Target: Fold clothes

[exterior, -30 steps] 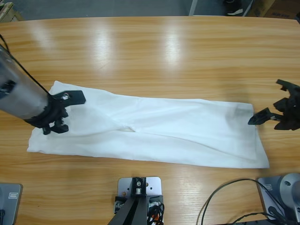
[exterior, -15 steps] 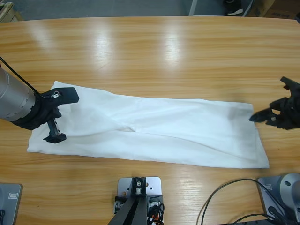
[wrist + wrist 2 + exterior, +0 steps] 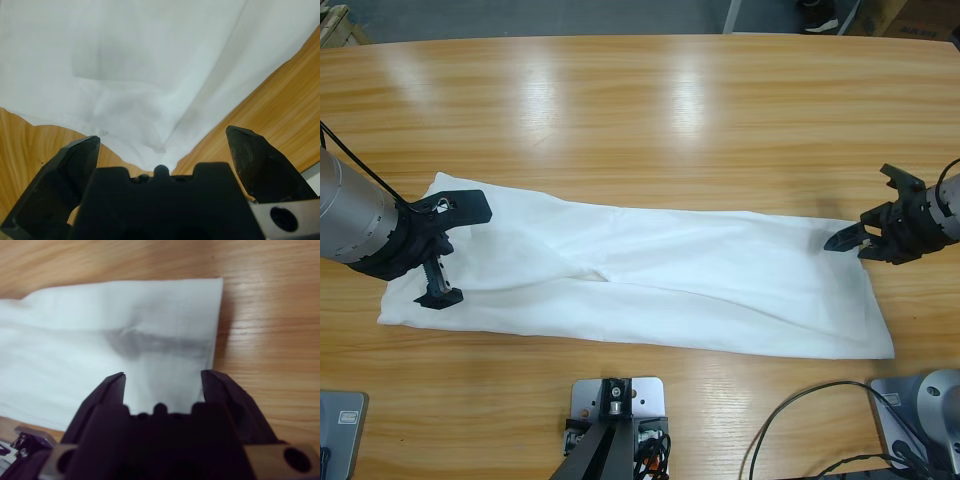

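Left gripper (image 3: 450,250), jaws spread wide, hangs over the left end of the white shirt (image 3: 650,280) without gripping it. Right gripper (image 3: 865,220), jaws also parted, sits at the shirt's right end, with cloth showing between the jaws in its wrist view. Shirt lies as a long folded strip across the table (image 3: 670,110).

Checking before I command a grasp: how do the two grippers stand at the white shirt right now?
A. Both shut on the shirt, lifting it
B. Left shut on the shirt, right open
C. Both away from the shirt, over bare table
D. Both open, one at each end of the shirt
D: the left gripper and right gripper each show spread jaws at opposite ends of the white shirt, which lies flat on the table.
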You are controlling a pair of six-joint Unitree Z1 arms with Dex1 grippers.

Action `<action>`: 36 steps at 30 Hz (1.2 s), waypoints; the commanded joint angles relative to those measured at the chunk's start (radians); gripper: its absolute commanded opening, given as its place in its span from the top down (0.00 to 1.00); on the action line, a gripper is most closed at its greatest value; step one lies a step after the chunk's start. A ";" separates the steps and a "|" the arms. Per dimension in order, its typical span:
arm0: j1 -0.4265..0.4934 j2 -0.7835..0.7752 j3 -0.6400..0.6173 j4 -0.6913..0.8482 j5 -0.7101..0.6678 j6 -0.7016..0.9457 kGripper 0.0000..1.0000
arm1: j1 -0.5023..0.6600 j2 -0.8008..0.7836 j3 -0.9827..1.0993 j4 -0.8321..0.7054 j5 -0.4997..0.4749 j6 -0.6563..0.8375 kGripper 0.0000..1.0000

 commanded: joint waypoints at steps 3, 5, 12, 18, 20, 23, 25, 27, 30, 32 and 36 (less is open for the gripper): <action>-0.007 0.029 0.008 0.013 0.011 -0.014 0.00 | -0.020 0.033 0.020 -0.001 -0.022 -0.028 0.38; -0.007 0.030 0.008 0.013 0.011 -0.014 0.00 | -0.020 0.036 0.020 -0.001 -0.016 -0.029 0.38; -0.010 0.035 0.011 0.013 0.011 -0.016 0.00 | -0.020 0.059 0.023 -0.010 0.006 -0.055 1.00; -0.023 0.045 0.011 0.011 0.011 -0.022 0.00 | -0.020 0.036 0.023 0.004 -0.030 -0.065 1.00; -0.026 0.046 0.010 0.011 0.011 -0.024 0.00 | -0.020 0.035 0.014 0.020 -0.044 -0.073 1.00; -0.027 0.047 0.011 0.011 0.011 -0.026 0.00 | -0.020 0.016 -0.002 0.045 -0.059 -0.092 1.00; -0.029 0.049 0.011 0.011 0.011 -0.028 0.00 | -0.020 -0.011 -0.038 0.072 -0.060 -0.112 1.00; -0.033 0.052 0.011 0.010 0.010 -0.031 0.00 | -0.020 -0.034 -0.093 0.098 -0.060 -0.136 1.00; -0.039 0.052 0.013 0.011 0.009 -0.035 0.00 | -0.020 -0.053 -0.192 0.135 -0.060 -0.165 1.00; -0.040 0.052 0.016 0.011 0.009 -0.035 0.00 | -0.020 -0.030 -0.243 0.173 -0.064 -0.177 1.00; -0.045 0.050 0.019 0.011 0.009 -0.037 0.00 | -0.020 0.015 -0.246 0.238 -0.105 -0.186 1.00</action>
